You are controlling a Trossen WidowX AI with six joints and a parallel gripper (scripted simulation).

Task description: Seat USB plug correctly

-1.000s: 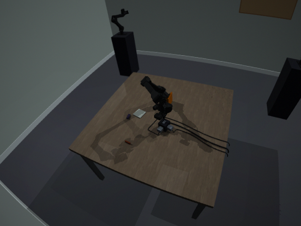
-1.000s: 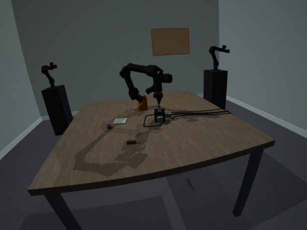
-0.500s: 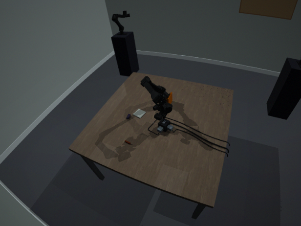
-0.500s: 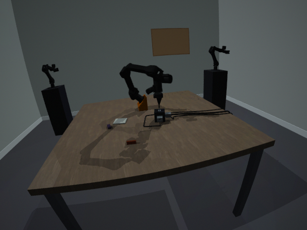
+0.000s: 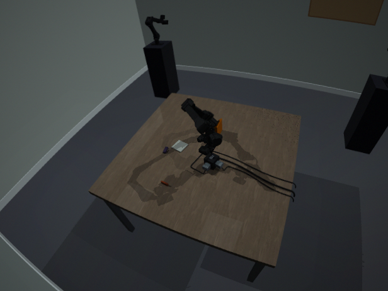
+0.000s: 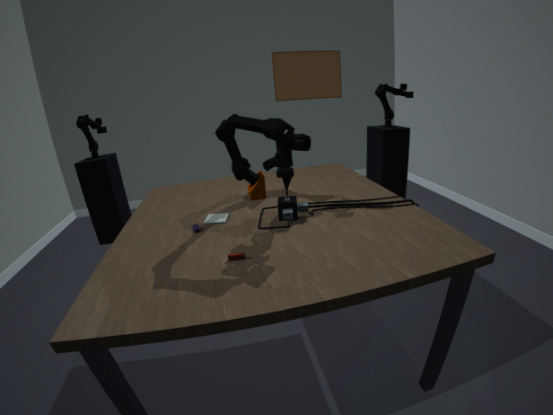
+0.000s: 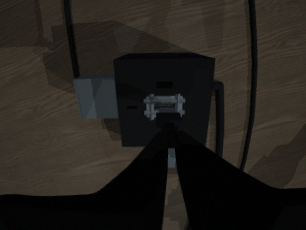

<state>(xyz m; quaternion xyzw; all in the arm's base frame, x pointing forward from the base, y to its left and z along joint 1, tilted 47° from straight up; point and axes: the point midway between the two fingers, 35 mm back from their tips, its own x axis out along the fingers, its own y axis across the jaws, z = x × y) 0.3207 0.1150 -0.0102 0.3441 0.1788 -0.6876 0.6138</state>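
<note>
Overhead, narrow dark jaws gripping USB plug [image 7: 170,155].

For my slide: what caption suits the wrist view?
Closed gripper poised above the power cube, something thin pinched between its fingers.

A bare test room; grey walls, wooden table [image 6: 359,269], camera arms on black pedestals [image 6: 100,198].

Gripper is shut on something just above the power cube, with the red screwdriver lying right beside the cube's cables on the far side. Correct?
Not quite. The gripper is shut above the power cube, but the exterior view shows the red screwdriver lying apart on the near side, away from the cables.
</note>
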